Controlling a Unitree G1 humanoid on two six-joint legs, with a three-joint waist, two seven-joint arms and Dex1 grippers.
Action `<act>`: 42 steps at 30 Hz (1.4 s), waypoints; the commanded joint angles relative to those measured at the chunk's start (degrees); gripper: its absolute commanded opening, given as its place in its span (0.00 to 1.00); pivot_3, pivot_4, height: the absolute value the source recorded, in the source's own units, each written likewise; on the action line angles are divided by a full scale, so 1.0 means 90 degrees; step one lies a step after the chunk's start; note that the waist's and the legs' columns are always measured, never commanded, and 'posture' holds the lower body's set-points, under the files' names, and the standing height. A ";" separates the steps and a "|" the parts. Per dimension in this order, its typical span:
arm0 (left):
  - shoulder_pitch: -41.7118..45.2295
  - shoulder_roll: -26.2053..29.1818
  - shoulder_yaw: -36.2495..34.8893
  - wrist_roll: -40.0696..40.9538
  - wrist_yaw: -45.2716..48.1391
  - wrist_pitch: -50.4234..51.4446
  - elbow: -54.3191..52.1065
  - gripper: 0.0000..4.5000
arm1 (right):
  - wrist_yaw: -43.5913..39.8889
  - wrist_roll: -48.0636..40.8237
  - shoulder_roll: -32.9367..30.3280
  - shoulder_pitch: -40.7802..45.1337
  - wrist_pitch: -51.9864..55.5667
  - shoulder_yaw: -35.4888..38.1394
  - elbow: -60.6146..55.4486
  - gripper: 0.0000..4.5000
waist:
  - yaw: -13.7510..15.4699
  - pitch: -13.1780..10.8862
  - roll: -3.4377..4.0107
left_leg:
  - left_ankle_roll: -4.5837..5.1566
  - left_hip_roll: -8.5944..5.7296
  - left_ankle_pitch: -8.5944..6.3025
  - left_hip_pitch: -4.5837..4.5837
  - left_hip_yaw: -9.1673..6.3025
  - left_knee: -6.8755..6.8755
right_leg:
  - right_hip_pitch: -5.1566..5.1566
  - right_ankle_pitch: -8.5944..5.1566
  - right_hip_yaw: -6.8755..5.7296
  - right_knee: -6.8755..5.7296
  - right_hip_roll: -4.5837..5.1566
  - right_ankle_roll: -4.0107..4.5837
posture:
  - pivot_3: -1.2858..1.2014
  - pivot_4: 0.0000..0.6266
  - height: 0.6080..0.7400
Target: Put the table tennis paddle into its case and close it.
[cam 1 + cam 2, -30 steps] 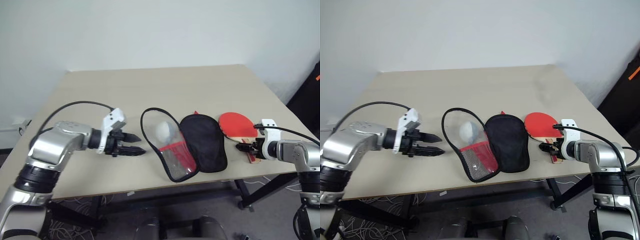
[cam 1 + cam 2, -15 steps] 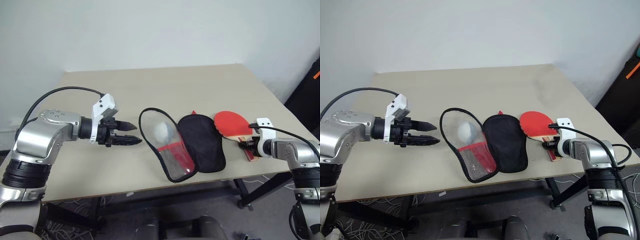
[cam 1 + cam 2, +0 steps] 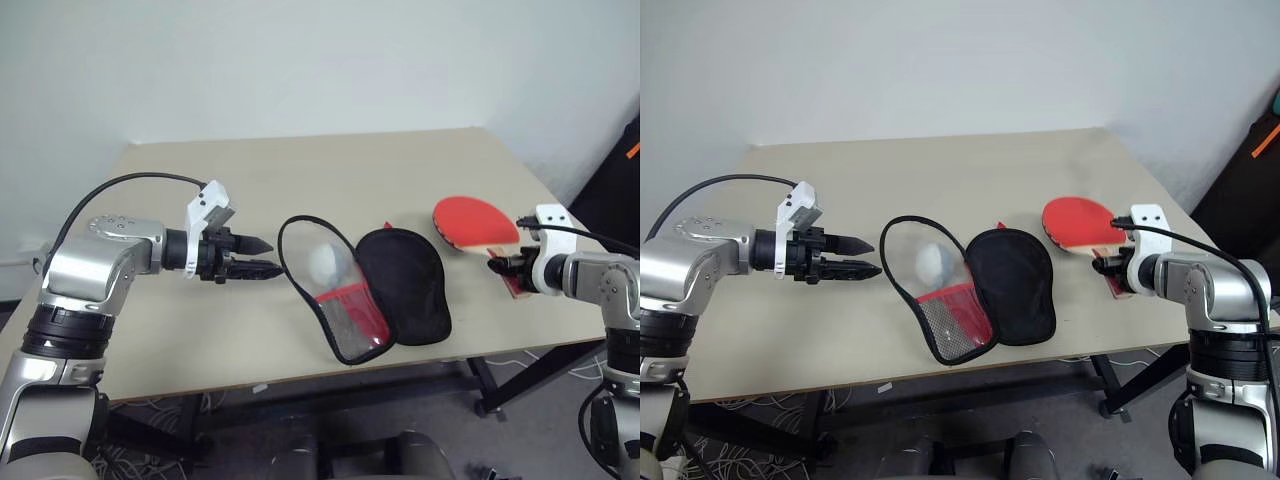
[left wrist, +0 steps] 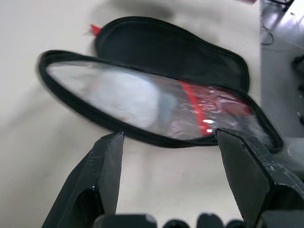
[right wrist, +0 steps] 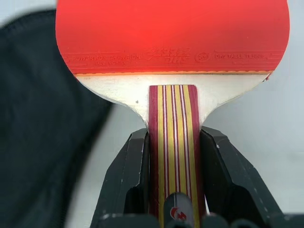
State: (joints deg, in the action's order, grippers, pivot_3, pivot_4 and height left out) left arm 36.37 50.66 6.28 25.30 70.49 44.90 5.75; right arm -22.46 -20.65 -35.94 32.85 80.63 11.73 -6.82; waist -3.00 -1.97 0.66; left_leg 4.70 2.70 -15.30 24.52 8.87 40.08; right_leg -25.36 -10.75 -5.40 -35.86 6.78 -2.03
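Paddle [image 3: 475, 221] clamped in right hand [image 3: 497, 265]; left hand [image 3: 272, 257] agape beside case [image 3: 370, 290].

The case [image 3: 370, 290] is laid open at the table's [image 3: 330, 170] front middle, a ball [image 3: 323, 262] inside its left half. The paddle [image 3: 476, 224] is found to its right (handle toward the table's front edge).

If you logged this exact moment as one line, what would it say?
stage: paddle picked up | right gripper: shut on table tennis paddle handle | left gripper: open, beside case | case: open on table, white ball inside
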 commanded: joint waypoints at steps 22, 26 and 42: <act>0.0950 -0.0863 0.0443 -0.0771 0.0369 -0.0643 0.1282 0.71 | 0.2085 0.0336 0.2922 -0.0322 0.1319 -0.0533 -0.1538 0.25 | -0.0010 0.0001 0.0000 | -0.0012 -0.0001 0.0004 0.0011 0.0017 -0.0005 | -0.0011 0.0008 -0.0008 -0.0008 0.0001 0.0013 | 0.52 0.00 0.88; 0.1024 -0.0956 0.0482 -0.0862 0.0414 -0.0714 0.1414 0.71 | 0.2245 0.0407 0.3054 -0.0459 0.1319 -0.0569 -0.1466 0.25 | -0.0014 0.0001 0.0000 | -0.0014 -0.0001 0.0004 0.0009 0.0017 -0.0008 | -0.0012 0.0008 -0.0007 -0.0009 0.0001 0.0013 | 0.52 0.00 0.88; 0.1077 -0.1072 0.0446 -0.0991 0.0597 -0.0725 0.1447 0.71 | 0.2350 0.0614 0.3349 -0.0219 0.1319 -0.0593 -0.1194 0.69 | -0.0013 0.0001 0.0000 | -0.0016 -0.0001 0.0006 0.0009 0.0015 -0.0009 | -0.0011 0.0008 -0.0008 -0.0009 0.0000 0.0013 | 0.52 0.00 0.88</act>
State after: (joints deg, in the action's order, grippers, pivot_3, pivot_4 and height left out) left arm 44.16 40.46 10.80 16.46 75.16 38.84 20.14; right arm -1.07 -15.56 -5.28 29.03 92.07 6.07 -16.97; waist -3.12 -1.96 0.66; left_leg 4.56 2.70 -15.24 24.60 9.00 39.99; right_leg -25.46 -10.68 -5.48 -35.94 6.78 -1.92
